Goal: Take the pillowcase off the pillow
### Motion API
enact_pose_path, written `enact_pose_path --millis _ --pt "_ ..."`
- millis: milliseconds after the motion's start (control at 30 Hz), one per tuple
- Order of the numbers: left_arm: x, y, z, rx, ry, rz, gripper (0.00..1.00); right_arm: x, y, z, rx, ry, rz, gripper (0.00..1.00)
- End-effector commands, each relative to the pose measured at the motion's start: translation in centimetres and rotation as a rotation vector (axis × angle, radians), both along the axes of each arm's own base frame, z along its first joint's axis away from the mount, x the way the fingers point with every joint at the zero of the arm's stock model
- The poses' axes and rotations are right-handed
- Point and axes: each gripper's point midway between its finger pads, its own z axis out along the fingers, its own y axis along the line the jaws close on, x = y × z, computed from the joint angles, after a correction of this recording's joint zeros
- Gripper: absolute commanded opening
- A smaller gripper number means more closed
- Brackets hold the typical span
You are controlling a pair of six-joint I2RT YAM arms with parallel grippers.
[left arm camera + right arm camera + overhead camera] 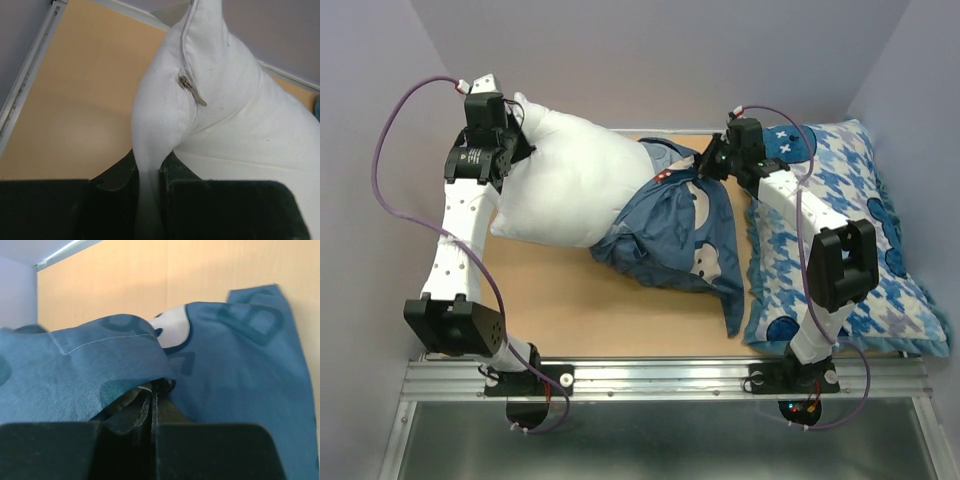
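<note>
Roughly a third done: most of the plain white, plump stuffed pillow lies bare on the tan wooden bench, and only its right end sits inside the bunched, dark slate-blue fabric pillowcase at mid-bench. The left hand is clamped on the pillow's far-left corner, a fold of white cloth between its fingers. The right hand is closed on a pinch of the case's fabric. What is left — drawing the case over the rest of the pillow.
</note>
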Motion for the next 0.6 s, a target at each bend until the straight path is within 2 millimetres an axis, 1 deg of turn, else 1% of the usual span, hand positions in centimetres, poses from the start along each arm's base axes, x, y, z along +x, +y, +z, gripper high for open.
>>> enact_pose_path --millis 0,33,67,100,133,167,200,233,300,333,400,433,500,533,567 --pt "1.8 3.4 4.3 0.005 -0.163 0.094 0.22 0.3 -0.7 -0.5 -0.007 -0.059 0.015 0.00" --pt "2.6 2.1 4.4 -0.016 -0.189 0.023 0.32 0.2 0.2 -0.5 -0.009 -0.065 0.038 0.01" --pt "3.2 1.6 3.3 -0.024 -0.171 0.000 0.39 0.3 0.6 -0.6 -0.006 -0.063 0.051 0.01" --pt "3.7 1.3 2.7 -0.029 -0.157 -0.018 0.43 0.5 0.9 -0.9 0.000 -0.056 0.054 0.01" --pt "4.6 1.0 1.7 -0.024 -0.122 -0.045 0.49 0.9 1.1 -1.2 0.013 -0.045 0.045 0.01" --pt "4.9 0.4 1.6 -0.033 -0.111 -0.072 0.56 1.2 1.1 -1.5 0.015 -0.038 0.037 0.01" --pt "5.1 0.5 2.4 -0.030 -0.121 -0.074 0.63 1.4 1.1 -1.6 0.021 -0.033 0.027 0.01" --pt "5.2 0.6 2.2 -0.033 -0.109 -0.063 0.69 1.6 1.2 -1.9 0.032 -0.021 0.013 0.01" --pt "5.0 0.6 3.1 -0.042 -0.128 -0.052 0.94 1.9 0.9 -2.3 0.034 -0.010 -0.020 0.01" --pt "4.8 1.6 3.2 -0.032 -0.120 0.006 0.96 1.9 0.8 -2.5 0.036 -0.005 -0.033 0.01" --pt "4.2 2.3 3.7 -0.045 -0.123 0.061 0.97 1.7 0.5 -3.2 0.046 0.019 -0.063 0.01" --pt "3.4 3.0 4.1 -0.040 -0.129 0.107 0.97 1.6 0.4 -3.6 0.051 0.031 -0.075 0.01" --pt "2.5 3.1 4.2 -0.089 -0.131 0.147 0.98 1.3 0.4 -4.2 0.066 0.045 -0.088 0.00" --pt "2.0 3.2 2.5 -0.103 -0.094 0.170 0.98 1.3 0.3 -4.5 0.068 0.048 -0.095 0.01" --pt "0.6 2.6 3.1 -0.154 -0.121 0.190 0.98 1.4 0.2 -4.8 0.069 0.053 -0.102 0.01"
